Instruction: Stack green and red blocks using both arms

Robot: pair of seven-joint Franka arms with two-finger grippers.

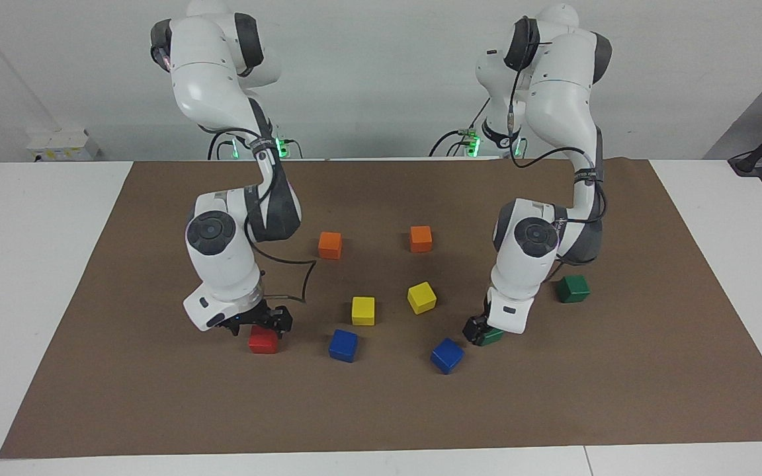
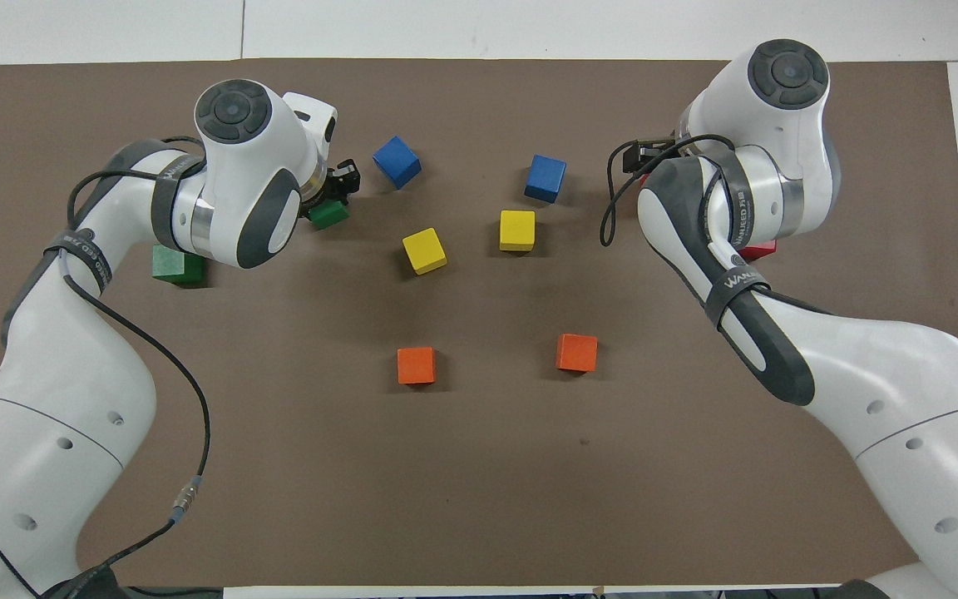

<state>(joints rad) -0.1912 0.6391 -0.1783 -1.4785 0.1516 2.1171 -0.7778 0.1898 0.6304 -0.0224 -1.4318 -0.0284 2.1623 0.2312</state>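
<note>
My right gripper [image 1: 258, 325] is low over a red block [image 1: 263, 340] toward the right arm's end of the mat, its fingers spread on either side of the block's top. In the overhead view this gripper [image 2: 641, 162] covers most of that block. A second red block [image 2: 758, 248] peeks out from under the right arm, nearer the robots. My left gripper [image 1: 480, 330] is down at a green block [image 1: 491, 338]; in the overhead view the gripper [image 2: 331, 198] is over that block [image 2: 329, 215]. A second green block [image 1: 573, 289] lies nearer the robots by the left arm [image 2: 178, 264].
Two blue cubes [image 1: 343, 345] [image 1: 447, 356], two yellow cubes [image 1: 363, 311] [image 1: 421, 297] and two orange cubes [image 1: 330, 245] [image 1: 421, 238] lie in the middle of the brown mat [image 1: 619, 410], between the two grippers.
</note>
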